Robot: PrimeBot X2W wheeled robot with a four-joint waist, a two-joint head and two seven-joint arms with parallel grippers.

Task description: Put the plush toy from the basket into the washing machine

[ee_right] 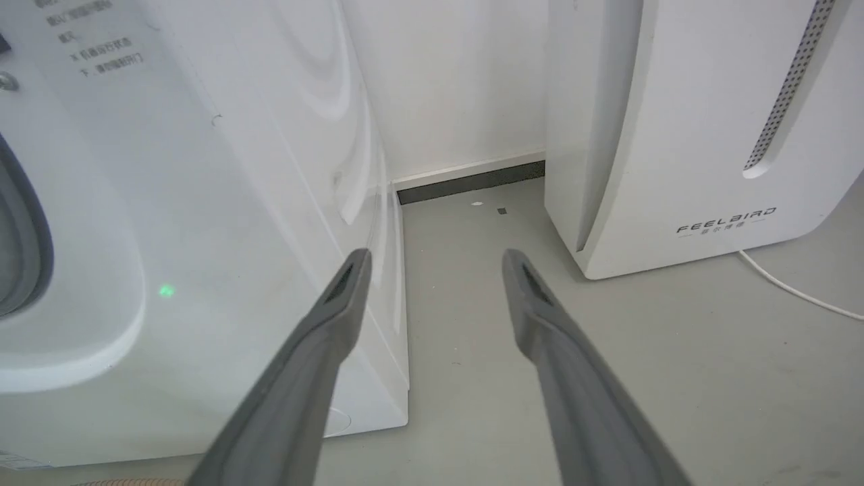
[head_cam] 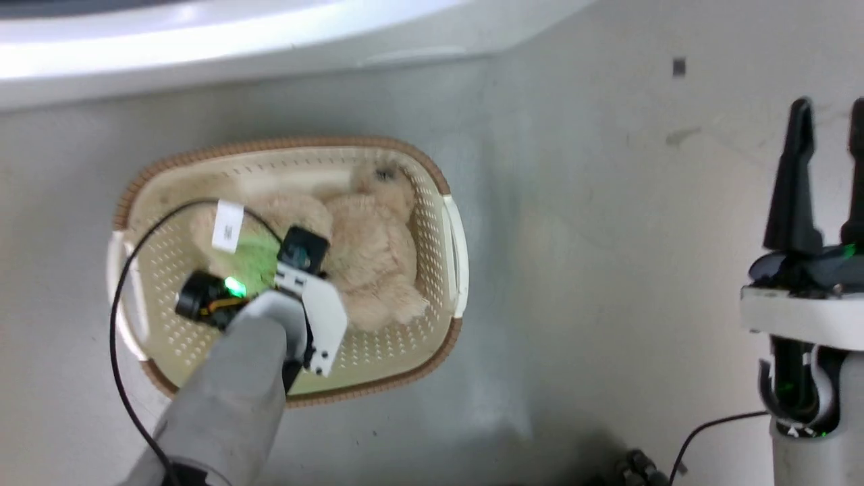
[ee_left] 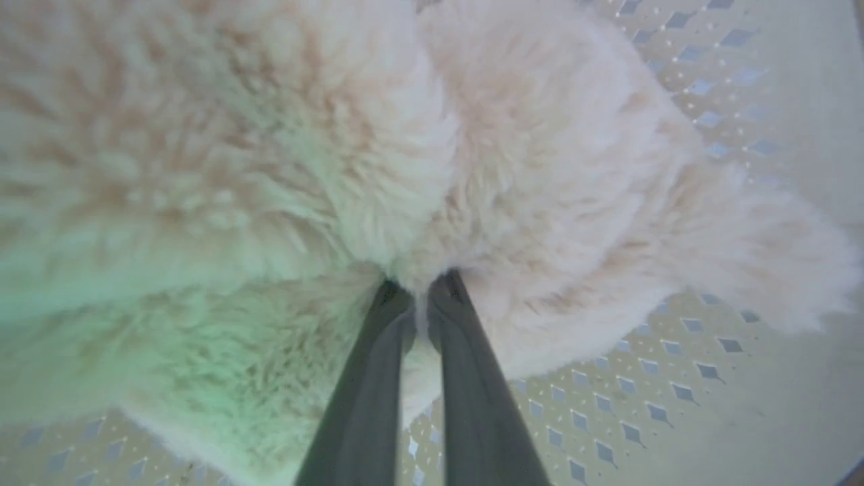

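The beige plush toy [head_cam: 368, 250] lies in the cream oval basket [head_cam: 290, 144] on the grey floor. My left arm reaches down into the basket over the toy's left part. In the left wrist view my left gripper [ee_left: 420, 287] is shut on the plush toy [ee_left: 337, 135], its tips sunk in the shaggy fur, with the perforated basket floor [ee_left: 675, 378] below. My right gripper [head_cam: 827, 128] stands open and empty at the far right, well clear of the basket. It faces the white washing machine [ee_right: 169, 236], whose front also runs along the head view's top [head_cam: 202, 47].
A white appliance [ee_right: 709, 135] with a nameplate stands right of the washer, a floor gap between them. A white cord [ee_right: 796, 290] trails from it. A black cable [head_cam: 709, 432] lies by my right arm. A white label [head_cam: 227, 226] shows on my left arm's black cable, above the basket.
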